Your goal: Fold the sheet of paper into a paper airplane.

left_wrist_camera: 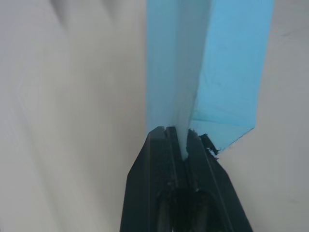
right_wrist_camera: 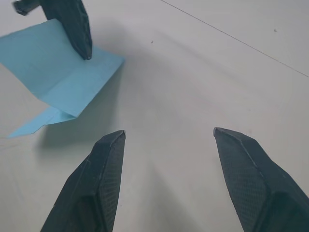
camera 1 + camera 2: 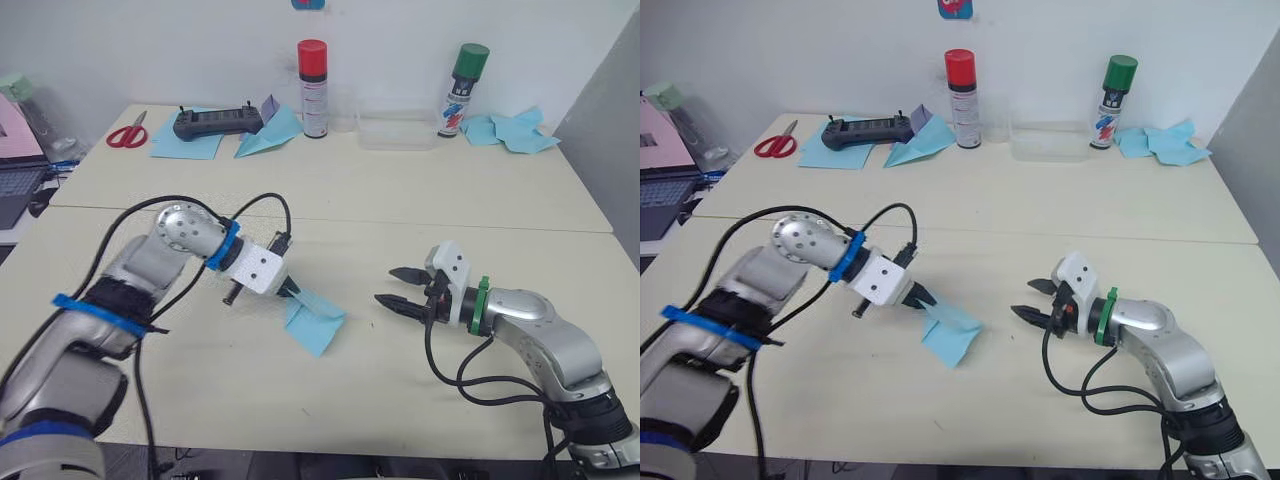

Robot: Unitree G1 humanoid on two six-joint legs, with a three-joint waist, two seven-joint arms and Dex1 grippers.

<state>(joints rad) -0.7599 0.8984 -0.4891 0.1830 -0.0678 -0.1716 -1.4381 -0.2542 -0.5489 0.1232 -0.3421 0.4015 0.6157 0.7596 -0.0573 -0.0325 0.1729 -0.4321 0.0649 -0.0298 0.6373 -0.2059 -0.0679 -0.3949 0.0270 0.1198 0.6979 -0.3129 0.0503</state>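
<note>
A pale cream table (image 3: 400, 215) fills the scene, made of two tops pushed together, with a seam running across between the near and far halves. A plain white wall stands behind it. Along the far edge, from the robot's left to its right, lie red-handled scissors (image 3: 127, 134), a black handheld controller (image 3: 217, 121) resting on a flat blue sheet (image 3: 186, 146), a blue paper plane (image 3: 270, 132) with a purple scrap at its back, a spray can with a red cap (image 3: 313, 88), a clear shallow plastic tray (image 3: 397, 130), a spray can with a green cap (image 3: 464, 90), and a crumpled pile of light-blue paper (image 3: 513, 131). A laptop (image 3: 18, 180) sits off the table at the far left.

Over the near half, roughly in the middle, is the sheet of paper (image 3: 313, 321), light blue and already folded along straight creases (it hangs from the left gripper, lifted off the table). The left gripper (image 3: 290, 291) reaches in from the left and its two black fingers are pressed together on the sheet's upper edge; the left wrist view shows the paper caught in the narrow slit between them.

The right gripper (image 3: 398, 289) hovers low over the table on the paper's right side, apart from it and pointing toward it. Its fingers (image 2: 99, 181) are spread wide with nothing between them, bare tabletop showing in the gap.
</note>
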